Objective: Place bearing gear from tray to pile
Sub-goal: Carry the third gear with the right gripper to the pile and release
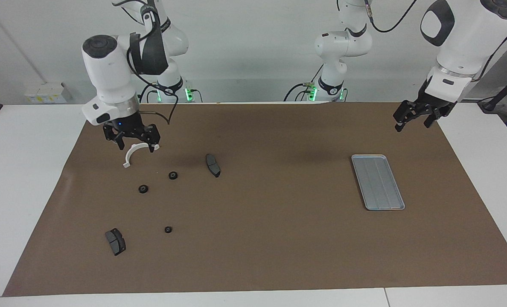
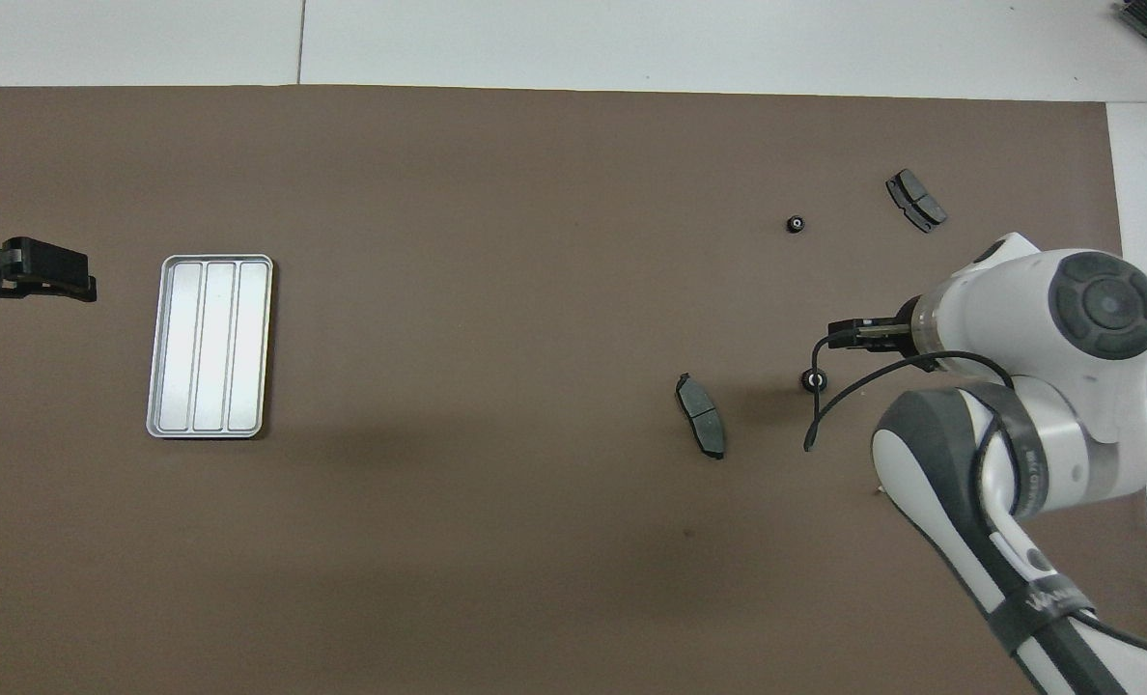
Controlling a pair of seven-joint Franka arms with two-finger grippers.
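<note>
Right gripper (image 1: 132, 143): raised over the white half-ring bracket (image 1: 132, 152) at the right arm's end of the brown mat (image 1: 279, 238), fingers apart and holding nothing. Just below and toward the table's middle, one small black bearing gear (image 1: 173, 175) lying free on the mat, apart from the fingers; in the overhead view the same gear (image 2: 811, 380) just off the gripper's cable loop. Two more bearing gears farther from the robots: one (image 1: 143, 189) close by, another (image 1: 168, 229) well out toward the table edge. Two dark brake pads among them: one (image 1: 213, 165) beside the nearest gear with its long axis running away from the robots, the other (image 1: 115, 241) farthest out. All of this forming the pile.

Silver tray (image 1: 377, 182) well apart at the left arm's end, long axis running away from the robots, ridged floor bare, no gear visible in it.

Left gripper (image 1: 420, 114): waiting in the air near the mat's corner, fingers spread, empty, and clearly the closer of the two to the tray.

Judged from this: nothing left in the tray to carry, so probably no further pick needed.
</note>
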